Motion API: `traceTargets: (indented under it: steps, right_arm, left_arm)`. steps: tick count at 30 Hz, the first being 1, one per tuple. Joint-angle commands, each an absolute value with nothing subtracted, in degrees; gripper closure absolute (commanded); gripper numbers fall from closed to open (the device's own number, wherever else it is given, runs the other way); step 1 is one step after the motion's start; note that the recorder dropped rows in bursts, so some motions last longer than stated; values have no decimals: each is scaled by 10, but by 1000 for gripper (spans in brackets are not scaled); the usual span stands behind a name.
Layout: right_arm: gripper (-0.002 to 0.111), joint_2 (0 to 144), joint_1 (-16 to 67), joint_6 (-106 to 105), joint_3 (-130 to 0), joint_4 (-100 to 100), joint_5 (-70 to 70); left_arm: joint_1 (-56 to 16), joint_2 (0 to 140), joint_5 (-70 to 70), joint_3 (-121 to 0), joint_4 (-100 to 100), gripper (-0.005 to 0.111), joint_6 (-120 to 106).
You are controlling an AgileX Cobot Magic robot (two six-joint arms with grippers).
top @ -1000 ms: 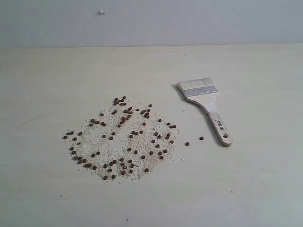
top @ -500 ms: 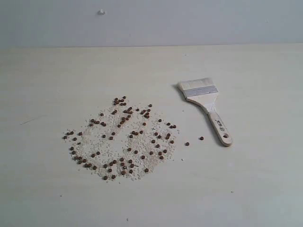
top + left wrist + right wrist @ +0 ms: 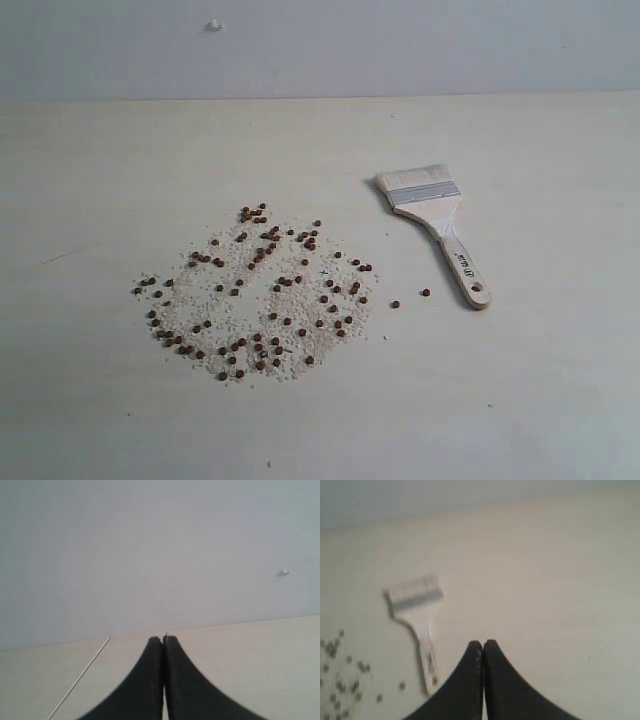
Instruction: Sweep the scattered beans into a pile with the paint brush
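Nearest the exterior camera, a broad strip of bare table (image 3: 420, 430) was seen. Beyond it, the beans (image 3: 255, 300) were spread loosely in a wide patch left of the middle, mixed among whitish crumbs (image 3: 236, 312). Two stray beans (image 3: 395, 304) were seen apart from the patch's right edge, near the handle end of the paint brush (image 3: 437, 222). The brush was laid flat on the table to the right of the patch, touching none of the beans. Its holed handle end was turned toward the near side and its bristles toward the far side. Open table was seen on every side of the patch and the brush, out to the far edge where the table met a pale wall (image 3: 400, 45). A small white fleck (image 3: 214, 25) was seen on that wall.

In the left wrist view, the left fingers (image 3: 142, 685) were pressed together with nothing between them, above bare table and facing the wall. In the right wrist view, the right fingers (image 3: 505, 690) were likewise clenched on nothing and held clear of the paint brush (image 3: 415, 615), with blurred beans (image 3: 340, 685) just past its handle.
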State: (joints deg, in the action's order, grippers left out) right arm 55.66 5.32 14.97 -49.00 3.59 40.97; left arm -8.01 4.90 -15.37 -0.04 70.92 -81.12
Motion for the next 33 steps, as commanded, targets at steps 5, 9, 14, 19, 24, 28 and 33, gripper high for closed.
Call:
traceTargets:
  steps: [5, 9, 14, 19, 24, 28, 33]
  right_arm:
    - [108, 846, 53, 36, -580, -134, 638]
    - [108, 936, 53, -36, -596, -118, 577]
    - [108, 1003, 53, -131, -599, -307, 431]
    - [108, 1021, 53, -304, -628, -476, 395]
    - [108, 1022, 122, 33, -706, -22, 512]
    - [108, 1034, 176, 58, -720, 15, 516]
    - [105, 1084, 174, 57, -720, -8, 567]
  left_arm:
    - [-80, 45, -153, 0, 710, 107, -810]
    - [-80, 45, -153, 0, 710, 107, -810]
    - [-80, 45, -153, 0, 710, 107, -810]
    - [-80, 45, -153, 0, 710, 107, -810]
    - [-80, 45, -153, 0, 710, 107, -810]
    - [-80, 45, -153, 0, 710, 107, -810]
    - [-80, 45, -153, 0, 710, 107, -810]
